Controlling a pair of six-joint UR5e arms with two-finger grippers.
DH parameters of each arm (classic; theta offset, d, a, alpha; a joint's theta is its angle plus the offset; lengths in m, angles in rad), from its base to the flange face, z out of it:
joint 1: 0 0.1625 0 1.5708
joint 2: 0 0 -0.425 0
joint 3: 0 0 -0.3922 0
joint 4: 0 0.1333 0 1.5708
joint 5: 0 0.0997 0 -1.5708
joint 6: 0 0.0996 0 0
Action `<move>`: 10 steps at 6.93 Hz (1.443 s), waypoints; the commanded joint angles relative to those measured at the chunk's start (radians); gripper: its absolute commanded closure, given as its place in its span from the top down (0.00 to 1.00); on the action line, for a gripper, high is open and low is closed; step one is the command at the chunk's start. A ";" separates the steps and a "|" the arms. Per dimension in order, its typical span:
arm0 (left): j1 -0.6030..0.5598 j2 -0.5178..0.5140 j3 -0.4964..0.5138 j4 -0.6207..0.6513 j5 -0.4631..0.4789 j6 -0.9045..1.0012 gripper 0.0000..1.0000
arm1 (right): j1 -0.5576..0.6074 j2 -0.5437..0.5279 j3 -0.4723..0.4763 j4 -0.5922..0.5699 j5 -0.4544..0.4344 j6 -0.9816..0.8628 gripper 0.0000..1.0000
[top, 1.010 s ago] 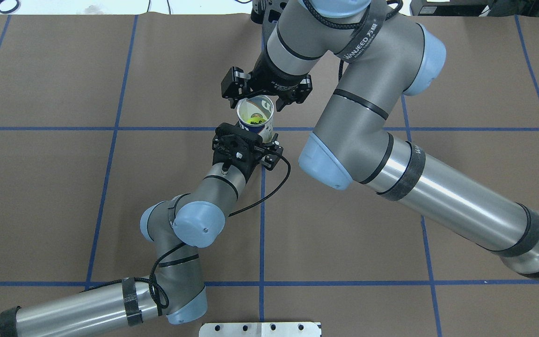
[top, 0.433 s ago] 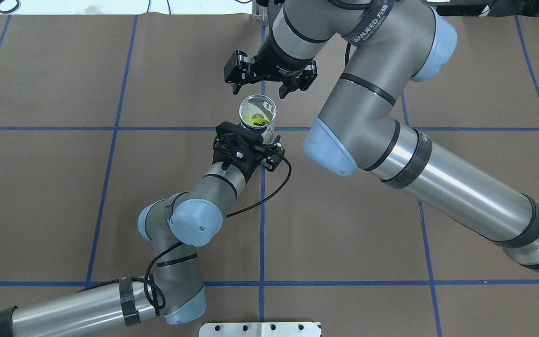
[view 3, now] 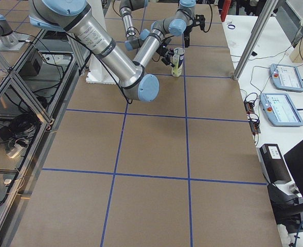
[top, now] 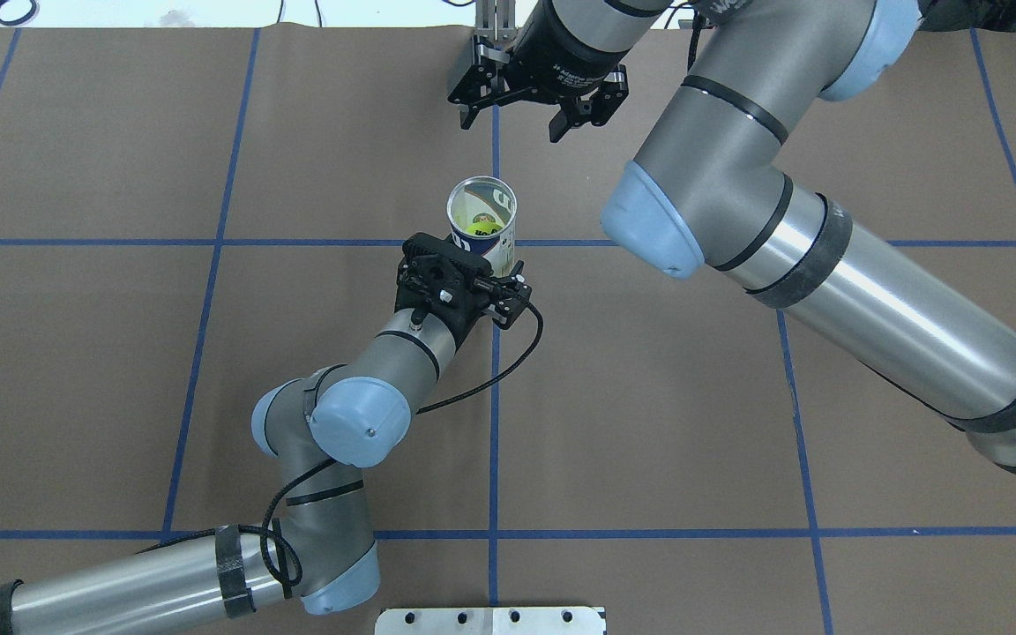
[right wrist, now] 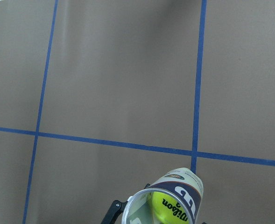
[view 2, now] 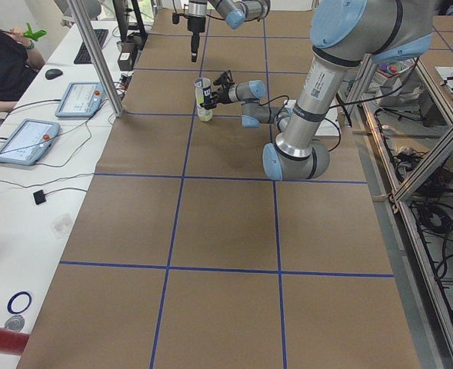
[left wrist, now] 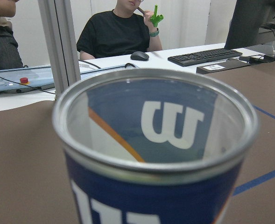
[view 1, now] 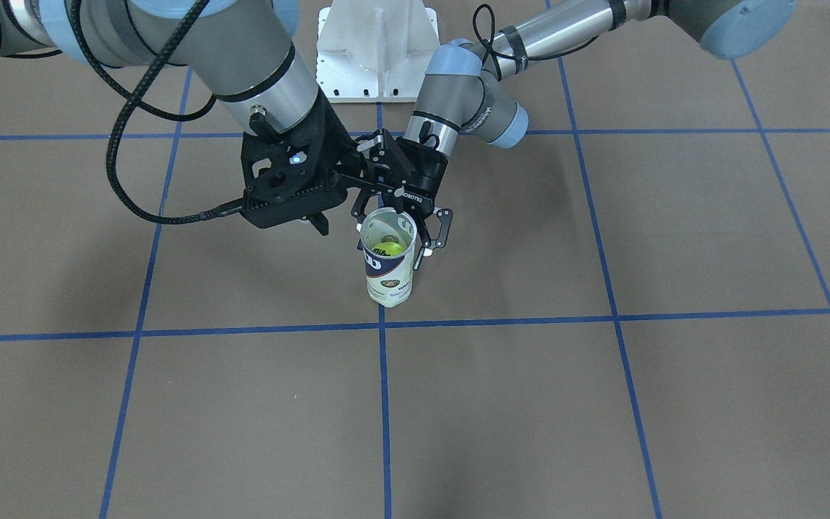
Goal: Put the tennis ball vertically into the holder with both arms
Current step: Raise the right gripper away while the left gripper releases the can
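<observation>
The holder (top: 481, 216), a clear can with a navy and white label, stands upright near the table's middle, its mouth open upward. A yellow-green tennis ball (top: 480, 230) lies inside it and also shows in the right wrist view (right wrist: 169, 210). My left gripper (view 1: 395, 225) is open around the holder from the robot's side, one finger (view 1: 439, 232) on each flank. The holder's rim (left wrist: 156, 84) fills the left wrist view. My right gripper (top: 511, 123) is open and empty, raised above the table and beyond the holder on the far side.
The brown table cover (top: 737, 423) has a grid of blue tape lines. A white pedestal (view 1: 377, 43) stands at the robot's side. A side table with tablets (view 2: 26, 141) and seated operators (view 2: 3, 58) runs along the far edge.
My right gripper has pulled away from the holder's mouth toward the far side, staying open. The left gripper and the holder with the ball in it have hardly moved.
</observation>
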 commanded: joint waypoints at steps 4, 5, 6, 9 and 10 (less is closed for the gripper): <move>0.037 0.204 -0.299 0.233 -0.091 0.001 0.99 | 0.160 0.008 -0.004 -0.001 0.173 -0.006 0.99; 0.036 0.272 -0.363 0.280 -0.185 0.001 0.99 | 0.203 -0.002 -0.002 -0.018 0.216 -0.004 0.99; 0.022 0.332 -0.481 0.375 -0.334 0.001 0.99 | 0.255 -0.043 0.011 -0.036 0.231 -0.012 0.99; -0.208 0.371 -0.594 0.660 -0.629 -0.014 0.99 | 0.389 -0.242 0.002 -0.040 0.216 -0.412 0.99; -0.334 0.374 -0.600 0.758 -0.800 -0.016 0.99 | 0.414 -0.298 -0.016 -0.077 0.172 -0.608 0.99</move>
